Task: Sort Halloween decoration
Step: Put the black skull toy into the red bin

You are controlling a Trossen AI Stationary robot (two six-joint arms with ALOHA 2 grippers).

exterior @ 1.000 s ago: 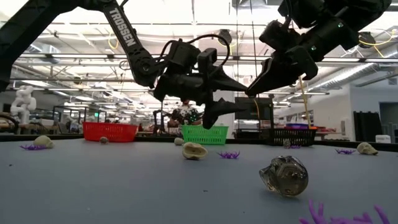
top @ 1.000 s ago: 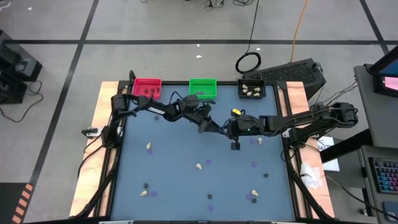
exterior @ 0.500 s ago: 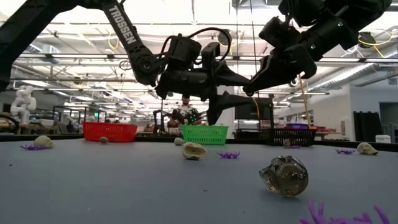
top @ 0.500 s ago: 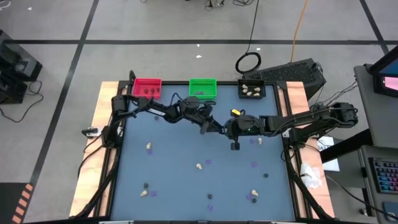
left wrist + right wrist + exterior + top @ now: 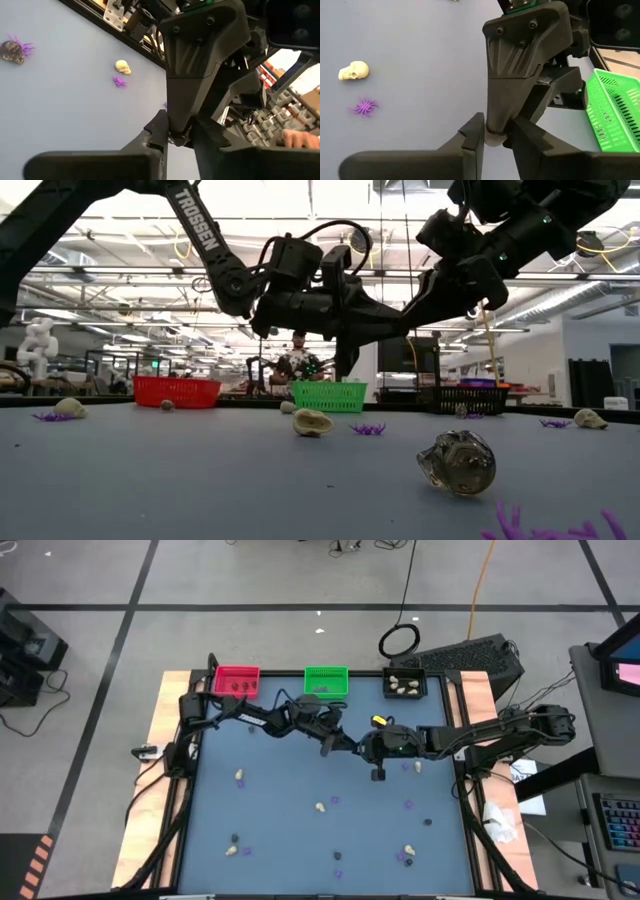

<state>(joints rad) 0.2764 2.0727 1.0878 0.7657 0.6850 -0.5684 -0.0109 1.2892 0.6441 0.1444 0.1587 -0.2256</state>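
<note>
1. Handover at frame centre: right end effector (image 5: pixel 370 746) grasps a pale trinket (image 5: pixel 492 139) above the tabletop (image 5: pixel 280 825).
2. Left end effector (image 5: pixel 352 746) meets it; its state I cannot tell.
3. Right should release only after a firm hold.

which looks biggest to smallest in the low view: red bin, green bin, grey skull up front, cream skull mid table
1. Red bin
2. Grey skull, though it looms large only because it sits nearest the camera
3. Green bin, close to the grey skull in apparent size, so that order is unsure
4. Cream skull
</note>
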